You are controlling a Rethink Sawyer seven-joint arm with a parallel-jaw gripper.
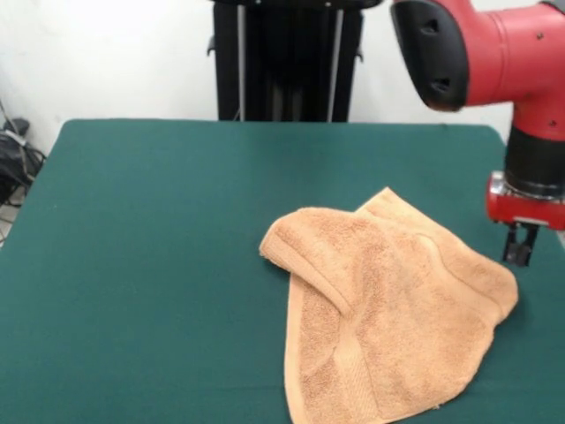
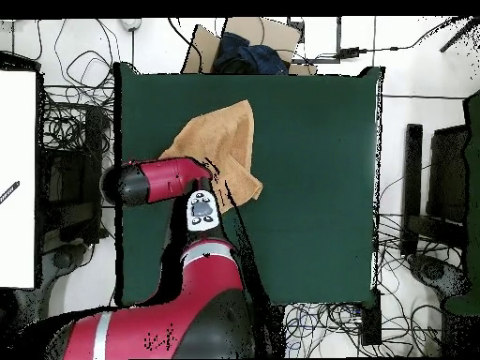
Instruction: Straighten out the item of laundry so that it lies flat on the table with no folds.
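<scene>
The item of laundry (image 1: 388, 318) is an orange-tan towel lying rumpled on the front right part of the green table (image 1: 141, 265). Its upper left part is folded over the rest, and a woven band runs up from its lower edge. My gripper (image 1: 519, 252) hangs from the red arm just above the towel's right corner, close to the table's right edge. In the overhead view the towel (image 2: 220, 141) lies near the table's (image 2: 309, 169) upper left, and the red arm (image 2: 159, 181) covers the towel's lower edge and hides the gripper.
A black column (image 1: 287, 62) stands behind the table's far edge. Cables (image 1: 18, 159) lie off the left side. In the overhead view a cardboard box with dark cloth (image 2: 248, 47) sits beyond one table edge, and a white panel (image 2: 17, 178) stands at the left.
</scene>
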